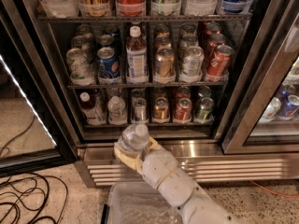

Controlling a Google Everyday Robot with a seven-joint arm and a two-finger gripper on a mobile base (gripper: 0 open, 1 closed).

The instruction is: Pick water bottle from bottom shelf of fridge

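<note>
Clearly, the pincer (pixel 132 150) is clenched around the water bottle (pixel 134 137), its yellowish fingers (pixel 122 154) pressing the bottle's lower part. The bottle is outside the fridge (pixel 244 78), tilted, in front of the steel base (pixel 233 164) and just below the bottom shelf (pixel 154 123). On that shelf stand cans, a dark reddish drink (pixel 88 107) and another clear bottle (pixel 117 109).

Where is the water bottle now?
Camera view, left of centre: water bottle in the gripper, outside the fridge, just below the bottom shelf.
</note>
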